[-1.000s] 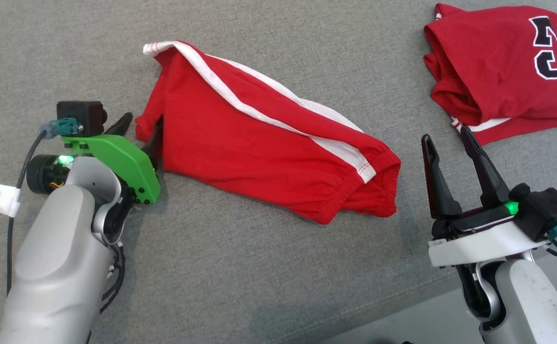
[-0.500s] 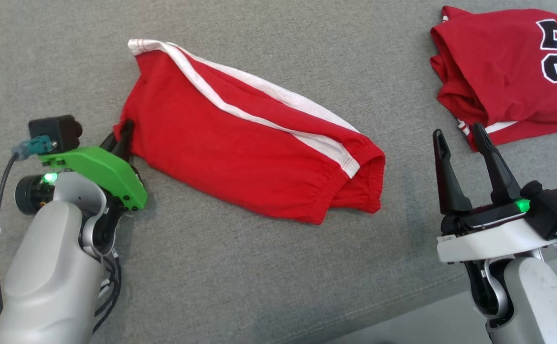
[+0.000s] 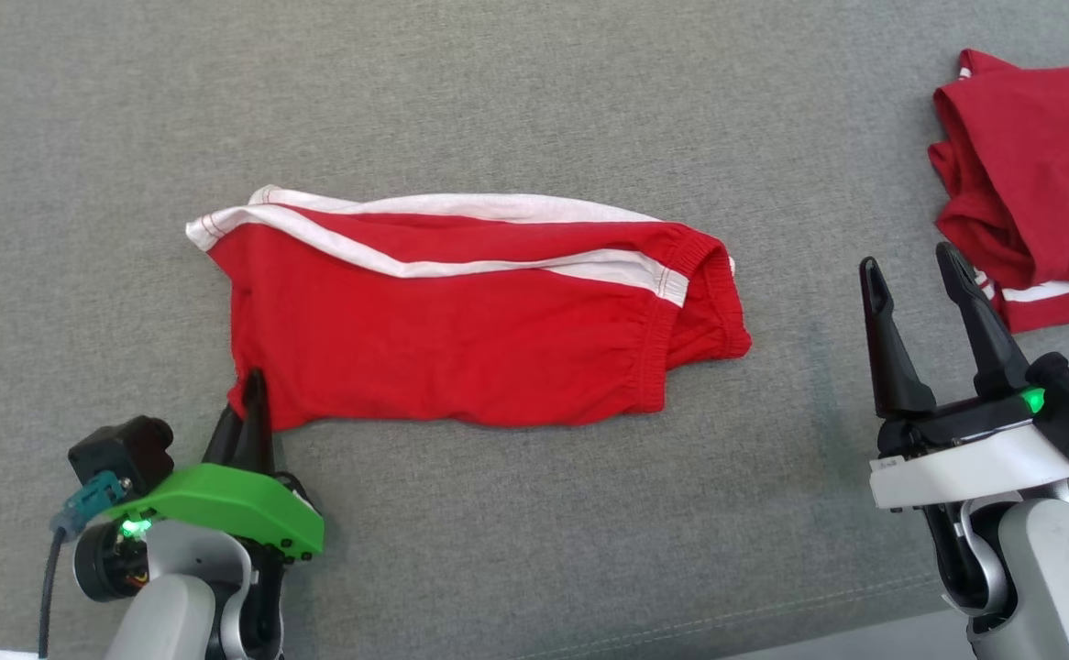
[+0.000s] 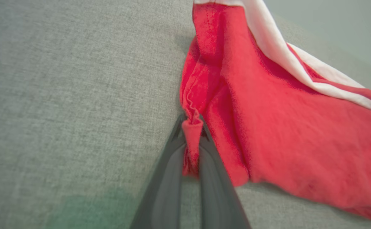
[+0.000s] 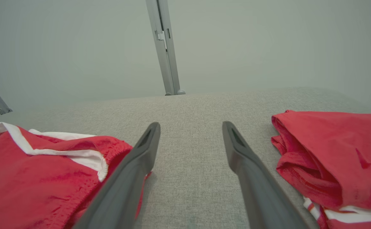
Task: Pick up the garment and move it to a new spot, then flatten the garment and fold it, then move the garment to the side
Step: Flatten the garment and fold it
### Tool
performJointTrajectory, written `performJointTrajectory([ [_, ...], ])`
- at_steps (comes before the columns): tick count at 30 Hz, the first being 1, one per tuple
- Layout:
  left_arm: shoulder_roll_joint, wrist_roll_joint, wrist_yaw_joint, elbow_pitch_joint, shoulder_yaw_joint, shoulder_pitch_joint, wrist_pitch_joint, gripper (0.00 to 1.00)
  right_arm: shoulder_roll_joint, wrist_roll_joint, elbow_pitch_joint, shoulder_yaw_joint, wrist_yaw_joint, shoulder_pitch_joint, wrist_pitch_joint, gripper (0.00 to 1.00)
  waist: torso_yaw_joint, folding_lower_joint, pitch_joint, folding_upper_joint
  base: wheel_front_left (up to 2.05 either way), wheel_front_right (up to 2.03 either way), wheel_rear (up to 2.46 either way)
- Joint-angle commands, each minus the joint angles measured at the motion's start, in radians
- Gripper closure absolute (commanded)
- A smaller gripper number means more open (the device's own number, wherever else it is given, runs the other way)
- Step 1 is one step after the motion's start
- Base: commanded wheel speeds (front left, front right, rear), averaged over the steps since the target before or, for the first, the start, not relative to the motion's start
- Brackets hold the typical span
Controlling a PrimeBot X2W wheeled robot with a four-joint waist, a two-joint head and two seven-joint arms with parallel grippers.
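Left fingers (image 4: 165,186) pinching shorts (image 3: 461,339); jersey (image 3: 1039,183), far right

Your left arm (image 3: 177,614) sits low at the front left of the grey fabric surface (image 3: 534,92). The left jaws are pinched tight on the near left corner of the garment (image 3: 461,348), fingers (image 3: 255,417) pointing away from you. Your right arm (image 3: 1039,568) stands at the front right. The right jaws are spread wide with nothing between them, fingers (image 3: 885,348) pointing up and away.
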Motion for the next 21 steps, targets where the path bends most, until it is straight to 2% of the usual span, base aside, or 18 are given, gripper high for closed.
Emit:
performJointTrajectory([
  [1,-0.003,0.006,0.013,-0.022,-0.003,0.026,0.002,1.0,-0.008,0.007,0.003,-0.005,-0.001,0.006,-0.004,0.0,0.041,0.0,-0.019,0.0,0.0,0.0,0.0],
  [4,-0.013,0.011,0.03,-0.065,-0.022,0.06,0.013,1.0,-0.015,0.011,0.009,-0.007,-0.001,0.004,-0.004,0.0,0.056,0.0,-0.027,0.0,0.0,0.0,0.0],
  [5,-0.011,0.014,0.032,-0.07,-0.031,0.069,0.022,0.66,-0.016,0.013,0.012,-0.007,-0.001,0.004,-0.004,0.0,0.058,0.0,-0.031,0.0,0.0,0.0,0.0],
  [6,-0.011,0.017,0.032,-0.08,-0.033,0.073,0.018,0.0,-0.019,0.014,0.015,-0.008,-0.001,0.004,-0.004,0.0,0.059,0.0,-0.034,0.0,0.0,0.0,0.0],
  [9,0.0,0.04,0.027,-0.104,-0.042,0.074,-0.008,0.0,-0.016,0.013,0.023,-0.014,-0.001,0.003,-0.004,0.0,0.058,0.0,-0.044,0.0,0.0,0.0,0.0],
  [16,0.035,0.149,0.041,-0.172,-0.022,0.042,-0.181,0.0,-0.012,-0.027,0.035,-0.022,-0.001,0.001,-0.004,0.0,0.044,0.0,-0.092,0.0,0.0,0.0,0.0],
  [21,0.069,0.246,0.054,-0.223,-0.011,0.023,-0.223,0.0,-0.015,-0.05,0.047,-0.019,-0.001,0.015,-0.004,0.0,0.034,0.0,-0.128,0.0,0.0,0.0,0.0],
])
